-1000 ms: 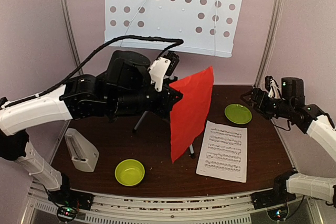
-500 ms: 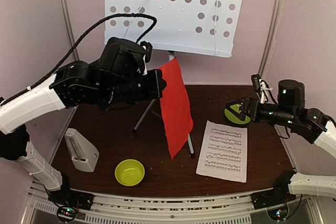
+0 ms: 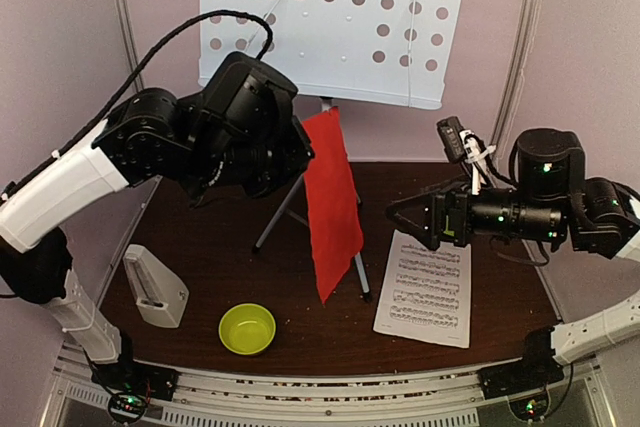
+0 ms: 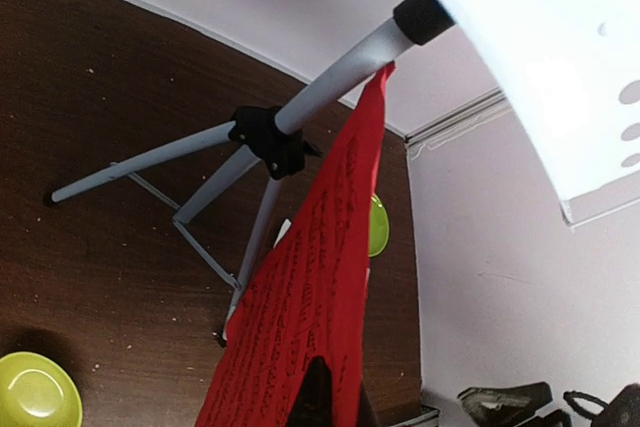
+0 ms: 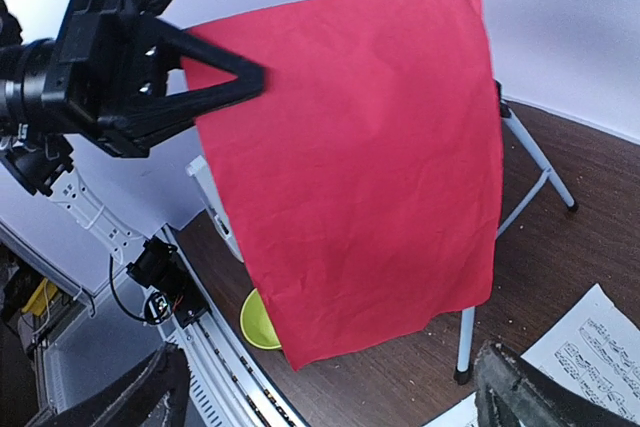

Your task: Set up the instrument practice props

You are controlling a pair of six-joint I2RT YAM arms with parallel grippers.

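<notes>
**Red sheet lifted to the stand post; right arm swung in**

Since a second back: left arm has raised the red sheet of printed music (image 3: 332, 207) from out front of the stand to close under the desk. It has also turned the sheet near edge-on to the overhead camera. Right arm has come in from the far right edge over the table, its pincer opening wide on the way.

Red sheet hangs in the air, upper corner close by the post of the pale perforated music stand with tripod legs (image 3: 330, 17), just below the desk. Cannot tell whether it touches the post. Left pincer (image 5: 250, 75) is clenched on the sheet's upper edge. Right pincer (image 3: 403, 219) is released, jaws spread, holding nothing, pointed at the sheet from nearby.

Progress, as judged:
- Stand is up, at the back of the table.
- Neither sheet is on the desk yet.
- White sheet of printed music (image 3: 425, 287) lies flat on the table, right of the tripod.
- Small pale-grey pyramid metronome (image 3: 153, 287) stands at near left, well apart from the stand.
- Under half done, I'd say; both sheets left to seat.

Surface: dark brown wood-grain table (image 3: 200, 247), a few pale specks on it. Lime-green bowl (image 3: 247, 328) sits near the front edge.

Room: pale lilac walls, metal corner posts, a closed booth.
</notes>
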